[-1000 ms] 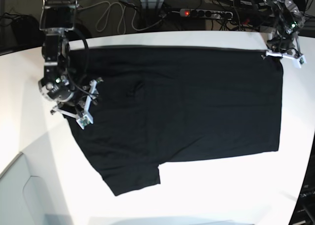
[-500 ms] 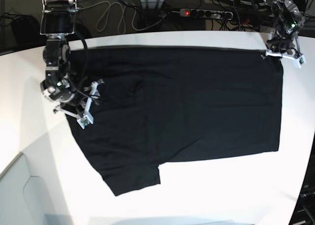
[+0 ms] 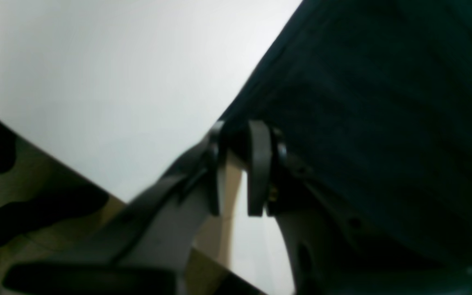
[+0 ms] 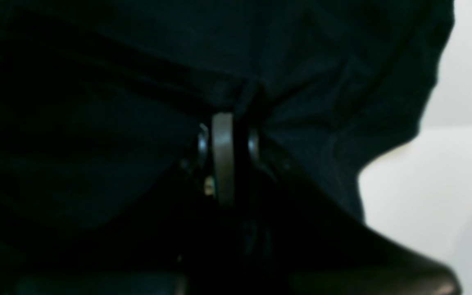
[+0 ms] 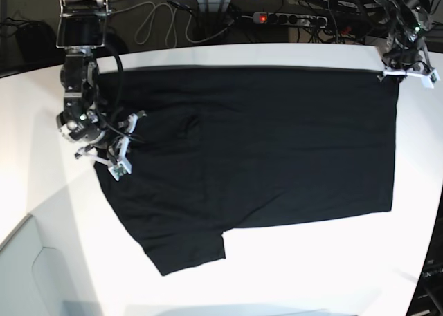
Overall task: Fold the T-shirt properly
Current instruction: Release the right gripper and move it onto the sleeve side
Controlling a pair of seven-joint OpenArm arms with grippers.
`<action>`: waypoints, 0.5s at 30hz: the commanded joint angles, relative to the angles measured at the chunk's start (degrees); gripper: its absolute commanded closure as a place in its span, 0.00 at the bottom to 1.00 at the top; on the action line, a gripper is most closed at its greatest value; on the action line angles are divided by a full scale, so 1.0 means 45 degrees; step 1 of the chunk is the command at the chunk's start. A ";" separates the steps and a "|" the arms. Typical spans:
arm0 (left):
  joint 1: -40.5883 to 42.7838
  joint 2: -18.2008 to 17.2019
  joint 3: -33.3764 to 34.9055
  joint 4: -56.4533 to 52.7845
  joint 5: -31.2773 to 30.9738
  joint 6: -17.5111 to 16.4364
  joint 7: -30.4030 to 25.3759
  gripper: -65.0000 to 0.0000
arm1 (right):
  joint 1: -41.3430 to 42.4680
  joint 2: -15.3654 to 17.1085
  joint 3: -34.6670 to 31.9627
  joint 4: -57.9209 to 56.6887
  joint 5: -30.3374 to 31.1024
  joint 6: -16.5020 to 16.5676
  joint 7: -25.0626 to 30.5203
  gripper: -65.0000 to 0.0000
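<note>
A: Two end effectors are seen on one garment. T-shirt (image 5: 256, 143) is spread flat on the white desk (image 5: 332, 261), plain black side up, no print visible. One sleeve is seen projecting toward the near edge in the base view.

B: Right end effector (image 5: 123, 146) state?

A: Placed at the shirt's edge on the base view's left. In the right wrist view its fingers (image 4: 222, 155) are seen pressed together, with black fabric bunched and puckered right at the tips. Cloth is taken as pinched there.

B: Left end effector (image 5: 408, 74)?

A: Located at the far corner of the shirt, on the base view's right, near the desk's back edge. In the left wrist view the fingers (image 3: 258, 172) are drawn close, a narrow gap left between them lower down. The shirt's edge is met at the tips. Fabric is seen between the tips, so the corner is taken as pinched.

B: Fabric condition?

A: Mostly smooth. Small wrinkles are seen near the right end effector. A power strip (image 5: 291, 17) and cables are seen behind the desk.
</note>
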 commanded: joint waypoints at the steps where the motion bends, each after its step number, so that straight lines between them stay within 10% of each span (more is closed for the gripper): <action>1: 0.0024 -0.0216 -0.0103 0.0223 -0.0048 -0.0002 -0.0164 0.86 | 0.0223 0.0117 0.0069 0.0522 0.0070 0.0198 0.0197 1.00; 15: 0.0024 -0.0216 -0.0103 0.0223 -0.0048 -0.0002 -0.0164 0.86 | -0.0031 0.0195 -0.0010 0.0834 0.0012 0.0198 0.0197 0.98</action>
